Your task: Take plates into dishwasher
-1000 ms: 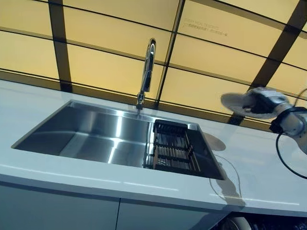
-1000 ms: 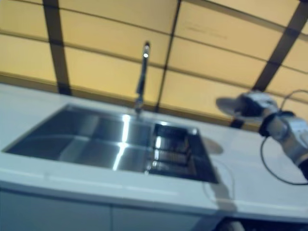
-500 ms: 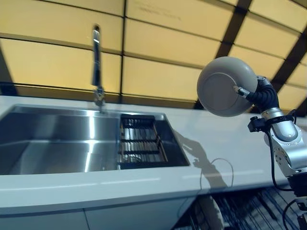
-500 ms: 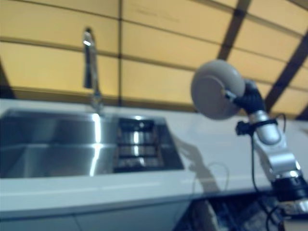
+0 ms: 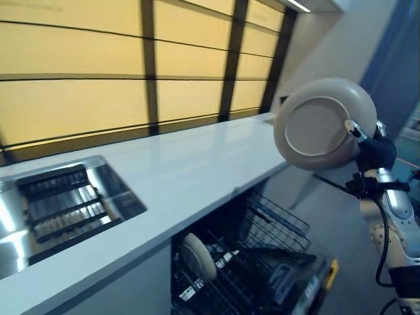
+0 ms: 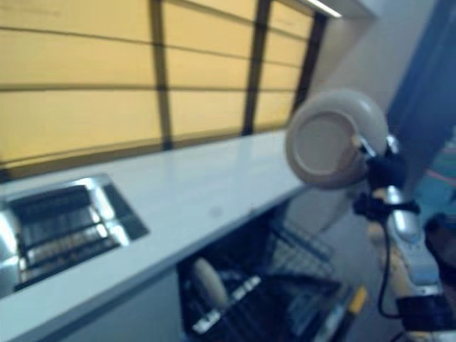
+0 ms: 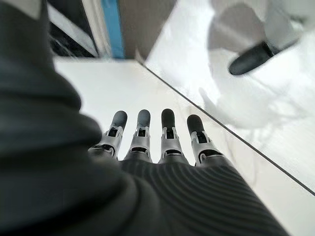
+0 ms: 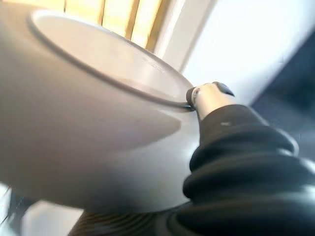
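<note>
My right hand (image 5: 374,149) holds a pale grey plate (image 5: 320,125) upright in the air, its underside facing me, out past the counter's right end. In the right wrist view the thumb (image 8: 211,94) presses on the plate's foot ring (image 8: 98,59), so the hand is shut on it. Below the counter the open dishwasher's black wire rack (image 5: 262,262) is pulled out, with one pale plate (image 5: 198,256) standing on edge in it. My left hand (image 7: 157,142) shows only in its own wrist view, fingers straight and holding nothing.
A long white counter (image 5: 197,177) runs from lower left to upper right. The steel sink (image 5: 59,203) with a dark slatted drainer sits at its left. A yellow-panelled wall with dark frames stands behind.
The camera has swung right: the sink slid to the left edge and the open dishwasher rack came into view. The plate stays held upright in my right hand.
</note>
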### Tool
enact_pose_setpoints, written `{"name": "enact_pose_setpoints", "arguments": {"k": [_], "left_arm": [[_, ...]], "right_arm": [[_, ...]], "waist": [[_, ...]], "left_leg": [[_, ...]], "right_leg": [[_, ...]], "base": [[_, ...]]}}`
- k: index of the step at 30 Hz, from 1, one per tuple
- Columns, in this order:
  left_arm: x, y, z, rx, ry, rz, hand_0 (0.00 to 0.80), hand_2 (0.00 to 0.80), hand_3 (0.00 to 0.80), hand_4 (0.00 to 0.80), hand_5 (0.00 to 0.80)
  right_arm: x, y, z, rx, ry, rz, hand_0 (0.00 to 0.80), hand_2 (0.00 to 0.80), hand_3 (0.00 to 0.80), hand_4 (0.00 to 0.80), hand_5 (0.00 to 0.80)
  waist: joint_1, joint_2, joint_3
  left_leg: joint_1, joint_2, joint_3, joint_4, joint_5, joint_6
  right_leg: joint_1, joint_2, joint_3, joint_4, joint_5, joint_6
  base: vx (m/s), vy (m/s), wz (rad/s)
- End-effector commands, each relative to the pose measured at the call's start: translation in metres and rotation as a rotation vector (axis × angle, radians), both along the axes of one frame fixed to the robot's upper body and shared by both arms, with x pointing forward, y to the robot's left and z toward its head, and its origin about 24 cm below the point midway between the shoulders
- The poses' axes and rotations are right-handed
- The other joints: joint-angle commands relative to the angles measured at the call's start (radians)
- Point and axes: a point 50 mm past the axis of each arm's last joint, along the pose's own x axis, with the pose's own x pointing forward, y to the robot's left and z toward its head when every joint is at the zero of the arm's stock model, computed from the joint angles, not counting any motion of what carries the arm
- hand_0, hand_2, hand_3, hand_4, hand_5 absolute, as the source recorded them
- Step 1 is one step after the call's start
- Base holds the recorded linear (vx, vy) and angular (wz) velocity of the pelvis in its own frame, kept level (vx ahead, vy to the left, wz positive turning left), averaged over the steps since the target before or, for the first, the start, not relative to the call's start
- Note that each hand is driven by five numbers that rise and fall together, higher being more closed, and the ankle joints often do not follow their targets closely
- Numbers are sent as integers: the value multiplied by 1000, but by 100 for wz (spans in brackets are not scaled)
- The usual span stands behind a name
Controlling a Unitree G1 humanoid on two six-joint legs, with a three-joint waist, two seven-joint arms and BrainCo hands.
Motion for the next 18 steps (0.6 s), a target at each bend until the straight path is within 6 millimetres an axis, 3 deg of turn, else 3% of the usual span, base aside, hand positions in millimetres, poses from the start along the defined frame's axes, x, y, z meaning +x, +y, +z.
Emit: {"name": "enact_pose_setpoints", "arguments": {"k": [1,10,15,16,18], "left_arm": [[10,7,5,44,-22,-108,0,0,0,0,0],[12,-6,2,8,-45,-114,0,0,0,0,0],[17,-9,3,3,-58,-118,0,0,0,0,0],[22,-12,4,3,-64,-127,0,0,0,0,0],[23,-14,4,0,-70,-133,0,0,0,0,0]], "right_arm": [[-15,-3,28,34,-198,-33,800,800,800,800,800],[-29,-20,-2,-84,-97,-148,800,800,800,800,800],[-28,-23,-10,-139,-55,-190,800,800,800,800,800],[-27,-24,-16,-252,-20,-265,800,800,800,800,800],[-25,-24,-22,-316,11,-304,800,800,800,800,800]], "waist": [[10,-28,-13],[-76,13,2],[-93,28,13],[-100,35,23],[-105,40,27]], "left_leg": [[-60,-66,-26,16,-18,97],[-63,-31,10,6,11,57],[-75,-25,21,5,21,49],[-77,-26,27,3,23,47],[-80,-28,33,0,25,45]], "right_leg": [[9,-34,57,79,-53,17],[-30,-6,87,55,-44,-13],[-52,2,96,41,-30,-17],[-61,2,92,38,-26,-18],[-69,1,91,35,-21,-17]], "base": [[-58,-148,-11],[-76,-77,-5],[-93,-11,-11],[-98,14,-13],[-82,12,-2]]}}
